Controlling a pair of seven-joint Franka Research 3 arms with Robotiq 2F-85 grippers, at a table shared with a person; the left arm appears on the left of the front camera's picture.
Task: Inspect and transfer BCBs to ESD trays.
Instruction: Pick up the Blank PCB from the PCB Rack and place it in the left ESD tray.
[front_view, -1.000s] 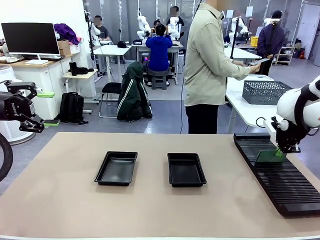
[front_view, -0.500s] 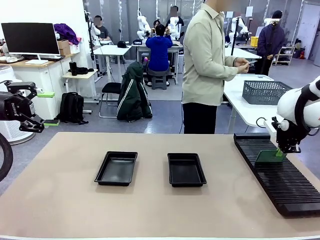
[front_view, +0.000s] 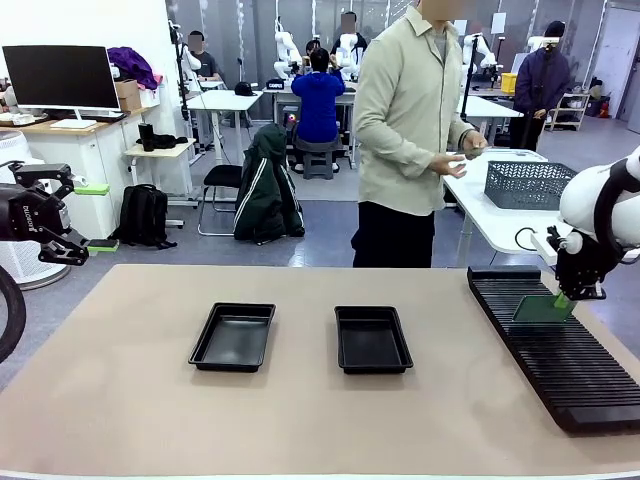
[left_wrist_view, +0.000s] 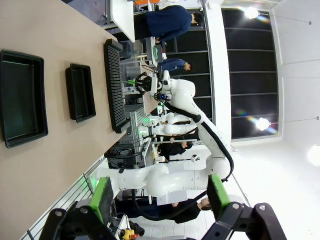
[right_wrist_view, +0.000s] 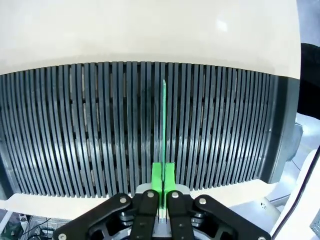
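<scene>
Green, thin and stiff, the BCB (right_wrist_view: 164, 125) looks light yet fragile to us; our right gripper (right_wrist_view: 163, 176) pinches its edge, upright at the slotted rack (right_wrist_view: 75, 135); our left gripper (left_wrist_view: 157, 196) gapes empty; we'd hold edges only.

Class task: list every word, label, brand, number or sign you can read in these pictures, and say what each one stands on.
No text can be read with certainty.
Left gripper: small white lettering on its black body, too small to read.
BCB, ESD trays, black rack: no print visible.
Paper sheet on the far wall: blurred, unreadable.
</scene>
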